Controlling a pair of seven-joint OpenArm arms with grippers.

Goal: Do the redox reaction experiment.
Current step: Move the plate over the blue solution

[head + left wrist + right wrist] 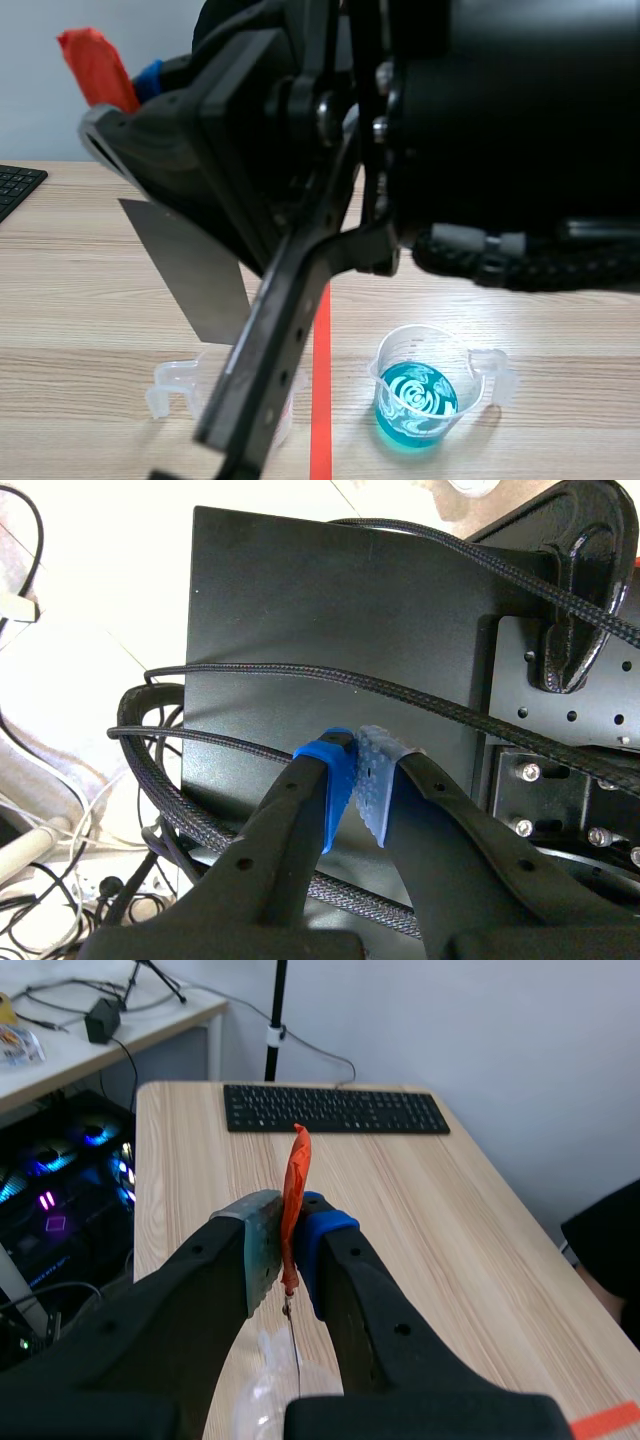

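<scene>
A grey metal sheet (195,270) with an orange-red taped end (95,65) hangs tilted above the table, with my right gripper (120,105) shut on it; the right arm is raised across the scene. From the right wrist the sheet (296,1175) shows edge-on between the pads, above a clear empty beaker (268,1385). That empty beaker (172,385) stands left of the tape line, partly hidden by a black strut of the arm. A beaker of blue liquid (418,402) stands right of the line. My left gripper (355,780) is shut on nothing, off the table, facing a black panel.
A black keyboard (335,1110) lies at the table's far end, its corner (18,188) at the scene's left edge. Braided cables (300,675) cross the black panel ahead of the left gripper. The raised right arm (480,120) blocks most of the scene.
</scene>
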